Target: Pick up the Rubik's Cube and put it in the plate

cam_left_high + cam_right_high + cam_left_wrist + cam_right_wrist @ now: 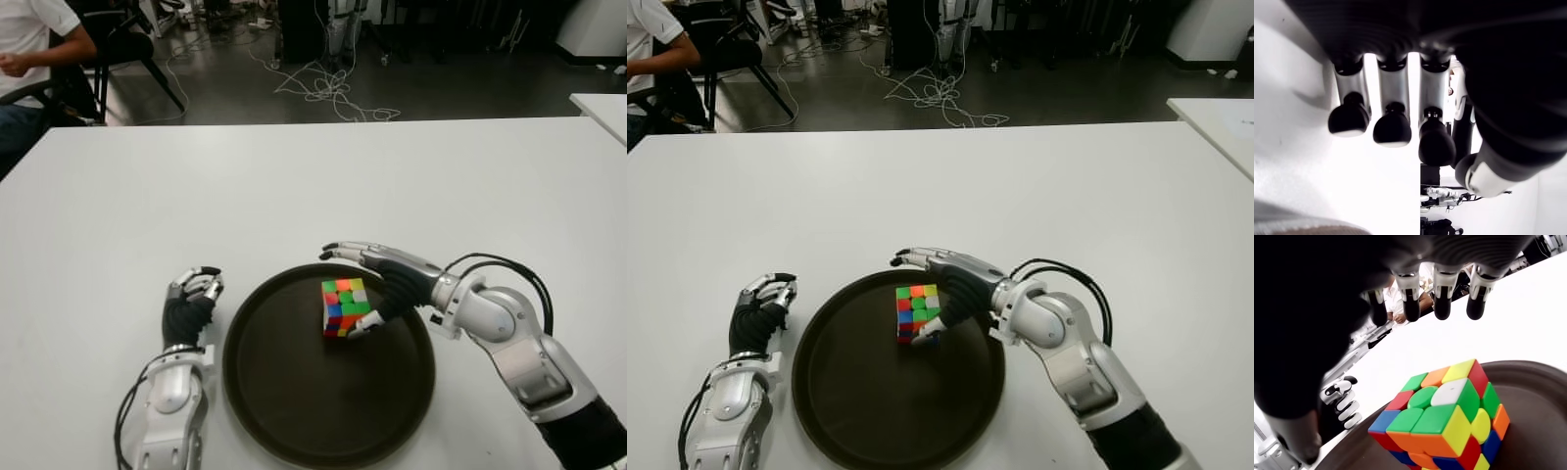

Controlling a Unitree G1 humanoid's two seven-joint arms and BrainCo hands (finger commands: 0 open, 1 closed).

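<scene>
The Rubik's Cube (344, 306) is scrambled, with green, orange, yellow, white, red and blue stickers mixed on its faces. It sits inside the dark round plate (294, 421) on the white table (294, 186), toward the plate's far side. The right hand (387, 277) is just beside it on the right, fingers (1442, 293) stretched out straight above the cube and thumb low at its near corner, not closed around it. The left hand (188, 304) shows left of the plate, fingers curled, holding nothing.
</scene>
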